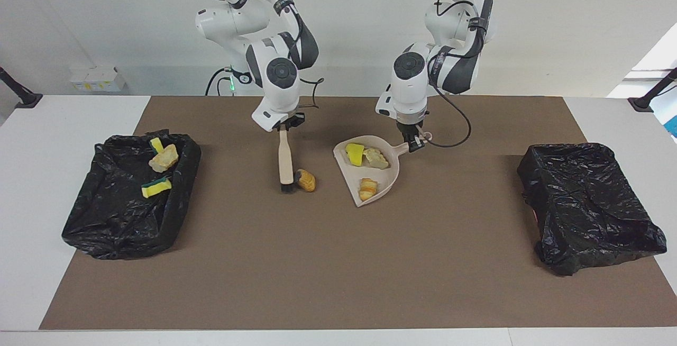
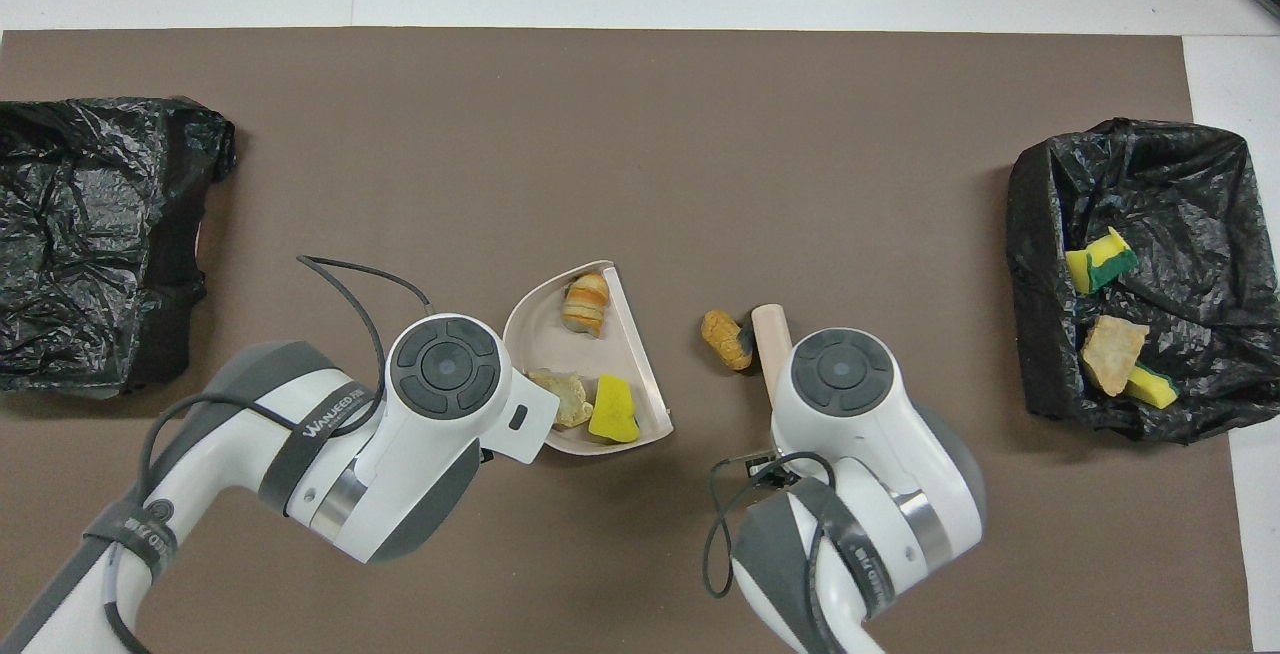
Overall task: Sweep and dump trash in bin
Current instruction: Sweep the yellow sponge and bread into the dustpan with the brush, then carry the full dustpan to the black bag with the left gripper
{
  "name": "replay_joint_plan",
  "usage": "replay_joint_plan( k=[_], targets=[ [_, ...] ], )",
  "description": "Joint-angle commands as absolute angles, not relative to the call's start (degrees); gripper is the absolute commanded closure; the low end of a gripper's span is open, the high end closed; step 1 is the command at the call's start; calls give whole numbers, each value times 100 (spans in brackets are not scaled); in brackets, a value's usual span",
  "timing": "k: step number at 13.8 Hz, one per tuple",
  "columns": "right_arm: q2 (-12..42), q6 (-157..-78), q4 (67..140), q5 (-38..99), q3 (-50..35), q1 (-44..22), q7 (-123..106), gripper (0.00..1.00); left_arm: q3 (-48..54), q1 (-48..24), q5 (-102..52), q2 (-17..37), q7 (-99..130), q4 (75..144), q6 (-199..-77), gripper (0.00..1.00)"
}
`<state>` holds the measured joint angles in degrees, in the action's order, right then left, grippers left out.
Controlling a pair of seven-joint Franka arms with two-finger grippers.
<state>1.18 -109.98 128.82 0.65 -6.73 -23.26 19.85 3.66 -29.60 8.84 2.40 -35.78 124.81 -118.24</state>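
Note:
My right gripper (image 1: 287, 124) is shut on the beige brush (image 1: 285, 161), held slanting forward with its bristles on the mat. An orange-brown lump (image 1: 305, 180) lies against the bristles; it also shows in the overhead view (image 2: 726, 339). My left gripper (image 1: 415, 142) is shut on the handle of the beige dustpan (image 1: 353, 178), whose open edge faces the brush. In the pan lie a yellow sponge piece (image 1: 354, 154), a pale beige chunk (image 1: 376, 158) and an orange-striped lump (image 1: 367, 189). The black-lined bin (image 1: 95, 214) at the right arm's end holds two yellow-green sponge pieces (image 1: 156, 188) and a beige chunk (image 1: 164, 158).
A second black-lined bin (image 1: 587, 206) stands at the left arm's end of the brown mat, with no trash showing in it. In the overhead view both wrists cover their grippers; the brush handle (image 2: 770, 329) and pan (image 2: 535, 329) stick out from under them.

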Motion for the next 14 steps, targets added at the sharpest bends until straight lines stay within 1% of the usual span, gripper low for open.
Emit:
replay_joint_plan(
  k=[1, 3, 6, 7, 10, 12, 14],
  targets=[
    [394, -11161, 12648, 183, -721, -2670, 1978, 100, 378, -2900, 967, 132, -3463, 12639, -11971, 100],
    [518, -11459, 12577, 665, -721, -2899, 1978, 100, 378, -2900, 967, 123, -3463, 12639, -11971, 100],
    [755, -12197, 12525, 1500, -721, -3278, 2126, 100, 378, -2883, 967, 132, -3480, 12639, -11962, 100],
    [782, -12190, 12446, 1590, -721, -3348, 2144, 100, 378, -2857, 967, 132, -3507, 12639, -11962, 100],
    [756, -11709, 12384, 1529, -695, -3331, 2171, 100, 378, -2813, 967, 149, -3647, 12595, -11971, 100],
    [555, -11366, 12305, 1503, -651, -3261, 2171, 100, 378, -2646, 967, 219, -3787, 12568, -12145, 100],
    [309, -10953, 12156, 1232, -633, -3208, 2162, 100, 378, -2506, 923, 264, -4601, 12516, -12208, 100]
  ],
)
